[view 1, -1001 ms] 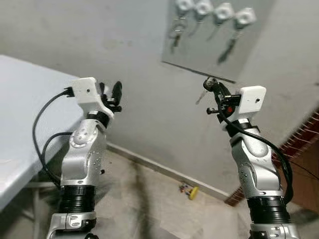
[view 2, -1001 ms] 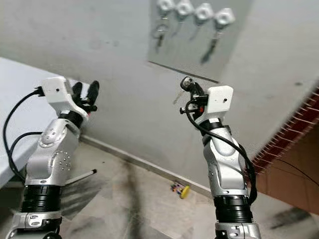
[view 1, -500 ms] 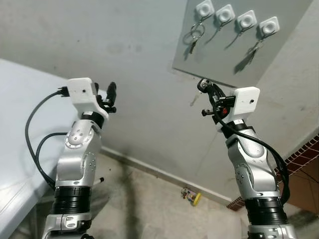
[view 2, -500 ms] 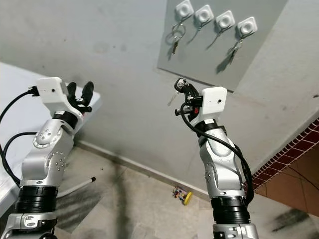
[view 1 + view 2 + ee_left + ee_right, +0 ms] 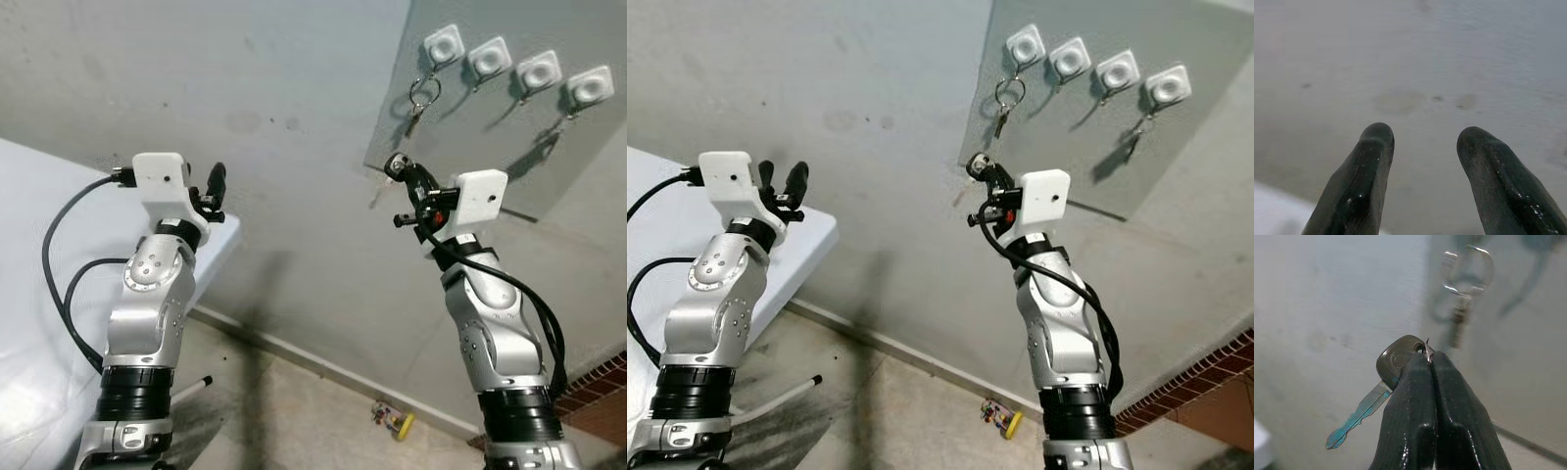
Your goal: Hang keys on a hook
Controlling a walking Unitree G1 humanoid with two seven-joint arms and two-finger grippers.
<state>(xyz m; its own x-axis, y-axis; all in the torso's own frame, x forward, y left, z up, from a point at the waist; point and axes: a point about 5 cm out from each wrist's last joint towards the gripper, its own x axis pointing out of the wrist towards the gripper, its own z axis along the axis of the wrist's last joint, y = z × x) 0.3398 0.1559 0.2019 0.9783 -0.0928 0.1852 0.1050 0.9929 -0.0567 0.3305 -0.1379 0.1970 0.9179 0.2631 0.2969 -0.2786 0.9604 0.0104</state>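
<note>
Four white hooks sit in a row on a grey wall panel [image 5: 490,137]. A key ring [image 5: 421,96] hangs from the leftmost hook [image 5: 443,44], and another key [image 5: 1136,132] hangs under the rightmost hook [image 5: 591,86]. My right gripper [image 5: 397,166] is raised just below and left of the leftmost hook, shut on a dark-headed key [image 5: 1396,357] whose blade points down. In the right wrist view the hanging ring [image 5: 1467,270] is blurred beyond the fingertips. My left gripper [image 5: 217,181] is held up facing the bare wall, open and holding nothing [image 5: 1425,142].
A white table [image 5: 39,294] stands on my left against the grey wall. A small yellow toy [image 5: 394,421] lies on the floor by the skirting. A red brick surface [image 5: 600,390] shows at the lower right. A thin rod [image 5: 774,397] slants under the table.
The camera has swung, so the hook panel now sits lower and further right in view. My right gripper with the key has come closer to the panel's lower left corner. The left arm keeps its pose.
</note>
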